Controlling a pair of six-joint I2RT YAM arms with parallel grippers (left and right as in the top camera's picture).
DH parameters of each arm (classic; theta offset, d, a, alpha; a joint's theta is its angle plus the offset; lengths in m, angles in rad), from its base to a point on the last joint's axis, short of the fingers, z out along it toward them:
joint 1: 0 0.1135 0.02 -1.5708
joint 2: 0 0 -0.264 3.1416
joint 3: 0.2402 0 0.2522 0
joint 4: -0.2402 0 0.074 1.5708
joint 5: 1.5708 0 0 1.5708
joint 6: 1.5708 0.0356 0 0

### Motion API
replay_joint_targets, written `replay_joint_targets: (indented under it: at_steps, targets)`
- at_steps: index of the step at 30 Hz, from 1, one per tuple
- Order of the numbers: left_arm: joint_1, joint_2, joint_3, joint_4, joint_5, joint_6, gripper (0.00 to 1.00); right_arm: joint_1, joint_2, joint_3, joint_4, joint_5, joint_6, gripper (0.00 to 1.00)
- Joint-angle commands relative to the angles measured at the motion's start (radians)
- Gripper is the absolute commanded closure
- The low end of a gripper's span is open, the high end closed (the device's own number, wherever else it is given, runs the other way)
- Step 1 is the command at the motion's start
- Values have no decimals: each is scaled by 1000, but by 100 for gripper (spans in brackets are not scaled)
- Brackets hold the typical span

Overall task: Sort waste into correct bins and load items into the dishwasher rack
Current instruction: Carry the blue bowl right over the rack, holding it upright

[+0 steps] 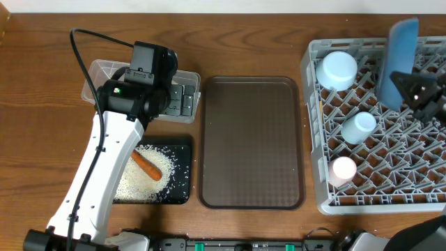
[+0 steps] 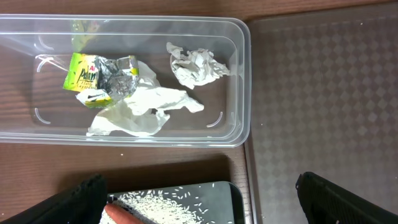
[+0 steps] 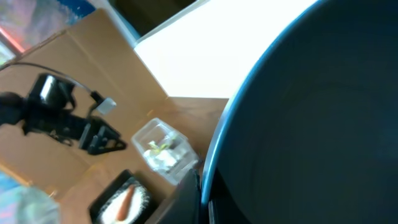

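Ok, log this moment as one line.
left gripper open above clear tub | right gripper shut on blue plate at rack | carrot, rice in black tray

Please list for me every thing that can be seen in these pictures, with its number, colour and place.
clear plastic tub: one, transparent, far left of table
wrapper: one, yellow-green, in tub
foil: one, silver, crumpled, beside wrapper
tissue: two pieces, white, in tub
black tray: one, black, in front of tub
rice grains: many, white, on black tray
carrot piece: one, orange, on the rice
serving tray: one, brown, table middle
dishwasher rack: one, grey, right
bowl: one, pale white-blue, rack's far-left corner
light-blue cup: one, in rack
pink cup: one, in rack, near left
plate: one, dark blue, upright at rack's far side
table: one, brown wood
left gripper: black, above tub, jaws open
right gripper: black, jaws shut on plate
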Motion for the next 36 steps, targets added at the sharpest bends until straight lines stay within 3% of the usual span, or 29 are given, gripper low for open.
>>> replay_joint_targets:
  at_steps: [1,36]
  targets:
    - [4,2,3,-1,-12,6,0,-29,16,-43,53,-61,-69,99]
    - [4,2,3,-1,-12,6,0,53,253,-59,247,-61,-73,99]
